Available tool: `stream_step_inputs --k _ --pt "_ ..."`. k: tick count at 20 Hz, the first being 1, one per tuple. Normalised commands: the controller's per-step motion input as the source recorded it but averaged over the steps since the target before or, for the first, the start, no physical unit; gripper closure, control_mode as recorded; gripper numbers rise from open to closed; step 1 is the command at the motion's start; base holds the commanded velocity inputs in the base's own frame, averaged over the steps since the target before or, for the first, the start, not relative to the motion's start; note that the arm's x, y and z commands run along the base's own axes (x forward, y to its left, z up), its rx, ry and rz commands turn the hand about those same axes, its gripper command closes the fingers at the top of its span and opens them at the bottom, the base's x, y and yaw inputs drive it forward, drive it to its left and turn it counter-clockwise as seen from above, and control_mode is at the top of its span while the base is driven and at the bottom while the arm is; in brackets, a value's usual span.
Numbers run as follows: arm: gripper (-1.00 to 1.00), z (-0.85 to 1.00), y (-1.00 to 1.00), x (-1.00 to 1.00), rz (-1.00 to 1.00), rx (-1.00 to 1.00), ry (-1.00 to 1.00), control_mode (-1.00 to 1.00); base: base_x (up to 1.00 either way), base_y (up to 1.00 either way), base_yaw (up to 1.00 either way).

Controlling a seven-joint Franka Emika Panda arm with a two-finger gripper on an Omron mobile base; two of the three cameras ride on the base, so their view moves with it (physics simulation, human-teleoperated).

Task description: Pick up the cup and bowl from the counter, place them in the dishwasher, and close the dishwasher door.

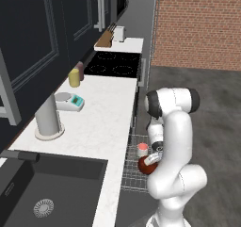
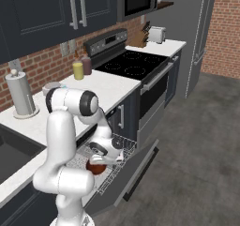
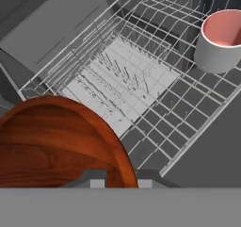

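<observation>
Item: bowl (image 3: 56, 141), being held by rim in gripper (image 3: 117, 178), jaws narrowed on it, above rack (image 3: 141, 80) of dishwasher (image 2: 124, 169).
Cup (image 3: 221, 40) already standing in rack, far right.
Advice: bowl to be lowered level onto open grid, kept apart from cup, before being released.

No writing, brand, number or sign can be read anywhere in these pictures. The small scale (image 1: 70, 101) near the back edge of the counter (image 1: 106, 117) has a teal panel, too blurred to show any figures. The toaster (image 2: 156, 33) at the counter's far end, the yellow canister (image 1: 74, 77) near the cooktop (image 1: 114, 64) and the dark cabinet fronts (image 2: 51, 9) carry plain surfaces with no legible marks.
</observation>
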Motion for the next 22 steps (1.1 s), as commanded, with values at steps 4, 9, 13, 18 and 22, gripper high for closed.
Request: stream_step_inputs --k 4,9,13,18,22 --pt "1.00 -0.35 0.03 0.27 0.00 0.00 0.00 -1.00 0.00 0.00 0.00" --pt "1.00 -0.26 0.01 0.26 0.00 0.00 0.00 -1.00 0.00 0.00 0.00" --pt "1.00 -0.19 0.00 0.25 0.00 0.00 0.00 -1.00 0.00 0.00 0.00" --pt "1.00 -0.31 0.00 0.24 0.00 0.00 -0.01 -1.00 0.00 0.00 0.00" --pt "1.00 -0.53 0.00 0.28 0.00 0.00 0.00 -1.00 0.00 0.00 0.00"
